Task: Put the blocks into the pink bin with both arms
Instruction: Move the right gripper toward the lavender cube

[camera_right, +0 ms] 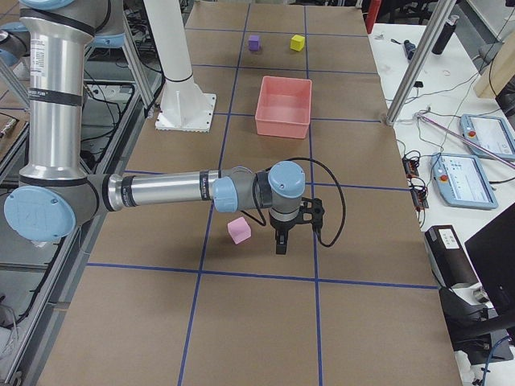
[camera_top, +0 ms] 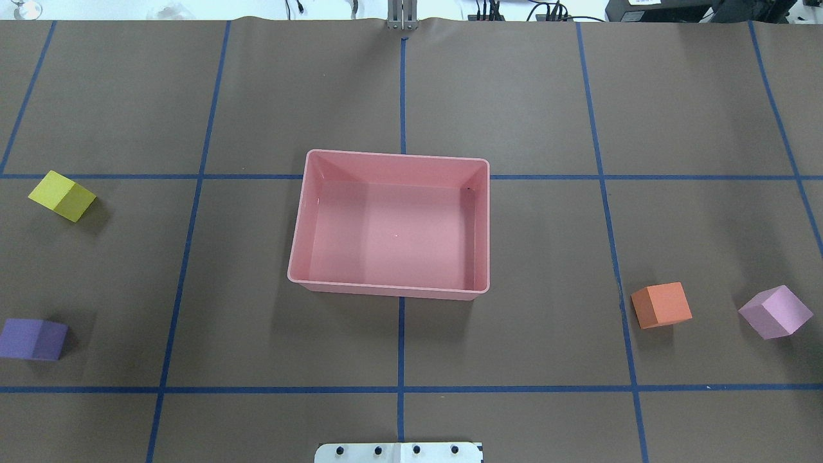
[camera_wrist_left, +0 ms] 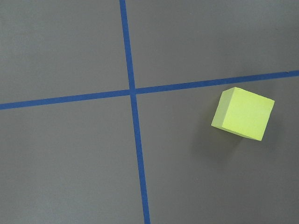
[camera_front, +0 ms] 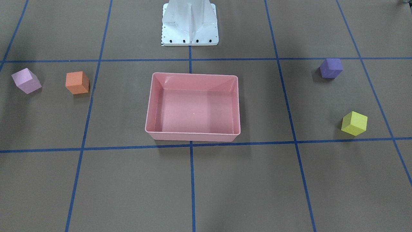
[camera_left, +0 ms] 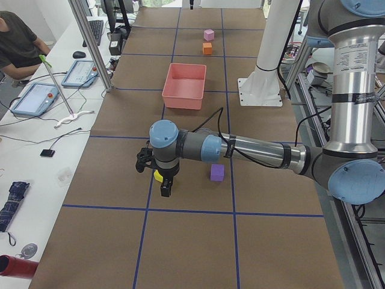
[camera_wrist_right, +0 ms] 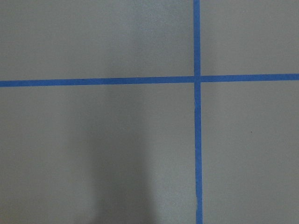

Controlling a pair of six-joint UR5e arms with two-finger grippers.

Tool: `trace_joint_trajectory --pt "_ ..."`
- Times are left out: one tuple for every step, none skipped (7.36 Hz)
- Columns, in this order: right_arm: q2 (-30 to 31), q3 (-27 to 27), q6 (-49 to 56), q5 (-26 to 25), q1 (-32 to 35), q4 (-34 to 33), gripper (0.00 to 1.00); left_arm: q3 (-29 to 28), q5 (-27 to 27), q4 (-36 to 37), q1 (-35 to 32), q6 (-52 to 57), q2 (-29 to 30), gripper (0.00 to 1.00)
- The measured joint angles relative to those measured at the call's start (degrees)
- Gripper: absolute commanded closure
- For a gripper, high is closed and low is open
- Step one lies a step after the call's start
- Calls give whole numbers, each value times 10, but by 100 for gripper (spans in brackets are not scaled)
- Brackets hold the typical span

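Since no cube is in the shallow salmon-pink plastic bin (camera_top: 395, 154) yet, I judge the task at its very start, and the first pick turns on the small pink-lilac foam cube. In the left wrist view the small yellow foam cube sits at about 3 o'clock from the picture's centre, flat on the brown paper worktop (camera_wrist_left: 70, 177), its edges turned a little off the blue tape lines (camera_wrist_left: 132, 91). A cube has no long axis, so I reckon the only alignment that matters is squaring the left fingers (camera_left: 164, 190) to that slight twist and shifting them toward 3 o'clock before going down. Seen from the table's left end, those fingers hang above the worktop with the yellow cube peeking out just behind them. Whether they are spread or closed I cannot tell from there.

In the overhead view, yellow lies at 9 o'clock from the bin and the small purple foam cube (camera_top: 32, 339) at 8 o'clock, both nearer the left fingers. The small orange foam cube (camera_top: 661, 305) and the small pink-lilac foam cube (camera_top: 775, 312) lie near 4 o'clock, on the other side. The right fingers (camera_right: 280, 245) hang just beside the pink-lilac cube. That wrist's view shows only tape and worktop, but the right fingers are open.
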State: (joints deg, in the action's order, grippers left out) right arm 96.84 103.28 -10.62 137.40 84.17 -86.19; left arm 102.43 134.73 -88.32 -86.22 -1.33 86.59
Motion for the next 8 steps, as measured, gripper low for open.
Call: trace_joint_trajectory --pt "11 9 -1 9 -14 27 1 7 0 0 0 0 -4 0" --pt "27 13 -2 23 -39 64 1 13 0 -1 -1 -1 -11 0" --pt "52 14 -2 33 -72 138 1 20 0 -1 -1 -1 -17 0" --pt "79 14 -5 33 -99 217 1 25 0 -2 -1 -1 -22 0" --pt "100 14 -6 25 -126 267 2 27 0 -2 0 -1 -24 0" --pt "112 14 -5 8 -156 290 2 28 0 -2 0 -1 -25 0" --pt "118 15 -3 -9 -181 299 3 30 0 -2 0 -1 -25 0" --pt "119 16 -3 -27 -208 302 2 31 0 -2 0 -1 -26 0"
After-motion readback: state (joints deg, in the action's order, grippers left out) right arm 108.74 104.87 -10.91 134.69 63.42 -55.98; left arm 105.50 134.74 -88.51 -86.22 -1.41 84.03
